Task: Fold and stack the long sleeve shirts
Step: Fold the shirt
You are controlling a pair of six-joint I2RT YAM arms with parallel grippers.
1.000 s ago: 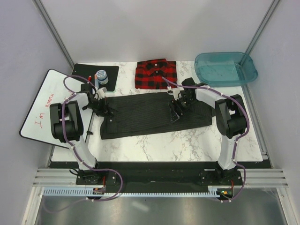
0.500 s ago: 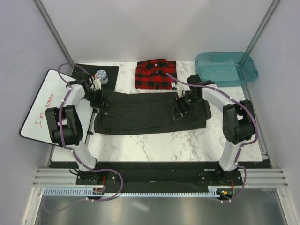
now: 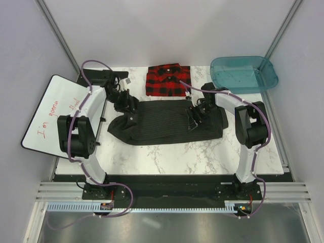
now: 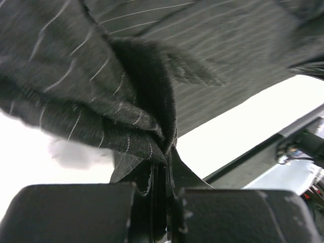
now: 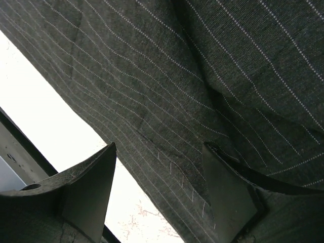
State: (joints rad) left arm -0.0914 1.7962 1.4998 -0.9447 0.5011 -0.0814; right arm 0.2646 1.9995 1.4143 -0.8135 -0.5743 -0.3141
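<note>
The dark pinstriped shirt (image 3: 167,124) lies across the middle of the table, its left end bunched and lifted. My left gripper (image 3: 128,108) is shut on that left end; in the left wrist view the cloth (image 4: 126,66) is pinched between the closed fingers of the gripper (image 4: 164,202) and hangs in folds. My right gripper (image 3: 194,117) is open on the shirt's right part; in the right wrist view the gripper (image 5: 162,187) has its fingers spread over the striped cloth (image 5: 202,76). The red-and-black plaid shirt (image 3: 168,80) lies folded at the back centre.
A teal plastic tub (image 3: 243,73) stands at the back right. A whiteboard (image 3: 50,111) with red writing overhangs the table's left edge, with a black mat (image 3: 96,76) behind it. White marble table (image 3: 167,157) shows in front of the shirt.
My left gripper has moved back and to the right with the shirt's left end, drawing that end inward and shortening the shirt. My right gripper has stayed almost in place.
</note>
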